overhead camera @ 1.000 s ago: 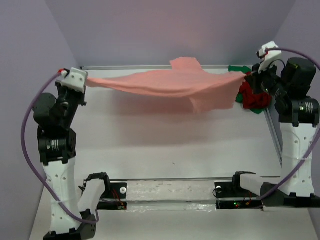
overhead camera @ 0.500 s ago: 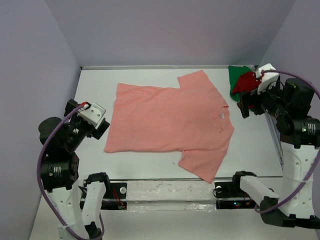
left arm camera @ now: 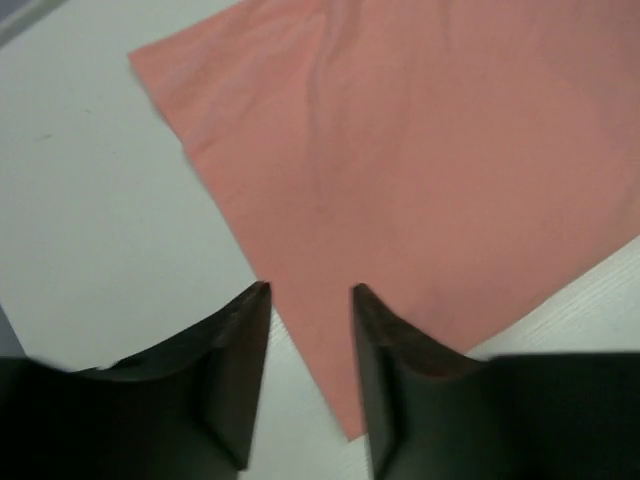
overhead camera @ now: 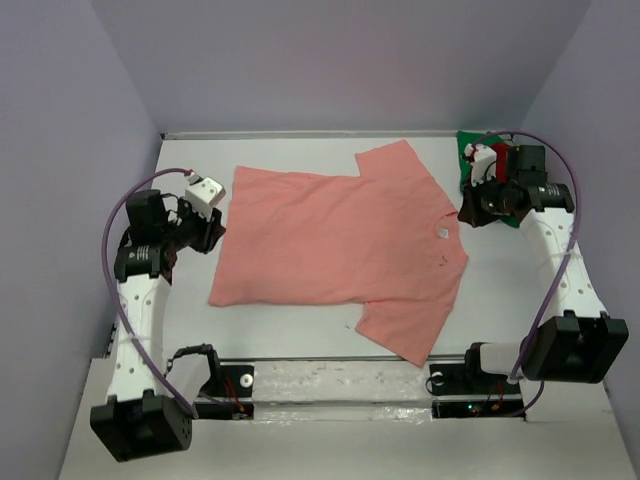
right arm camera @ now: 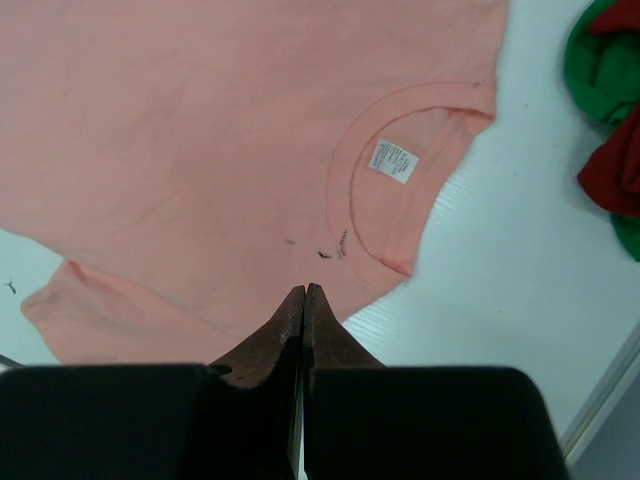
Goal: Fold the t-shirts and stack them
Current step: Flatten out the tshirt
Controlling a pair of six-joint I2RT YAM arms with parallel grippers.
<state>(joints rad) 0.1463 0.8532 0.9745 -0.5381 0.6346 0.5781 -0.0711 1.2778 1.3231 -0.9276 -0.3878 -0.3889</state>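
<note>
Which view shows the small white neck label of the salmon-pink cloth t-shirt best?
Right wrist: the small white neck label is large and sharp. Top external shows it as a speck; left wrist shows only salmon-pink t-shirt cloth.

Spread t-shirt (overhead camera: 340, 250) lies flat mid-table (overhead camera: 500, 290), hem to the left, collar (overhead camera: 440, 232) to the right. One sleeve (overhead camera: 390, 160) points to the far edge, the other sleeve (overhead camera: 405, 325) to the near edge, close to the rail (overhead camera: 340, 378) that runs along the front. Bunched t-shirts (overhead camera: 466, 148) sit piled together in the far right corner, apart from the spread one. Left gripper (overhead camera: 212, 235) is just beside the hem, on its far-left part; wrist view puts the fingertips (left arm camera: 250, 300) over the hem edge. Right gripper (overhead camera: 468, 215) is right of the collar, between it and the pile. Label (right arm camera: 392, 160) lies inside the collar.
</note>
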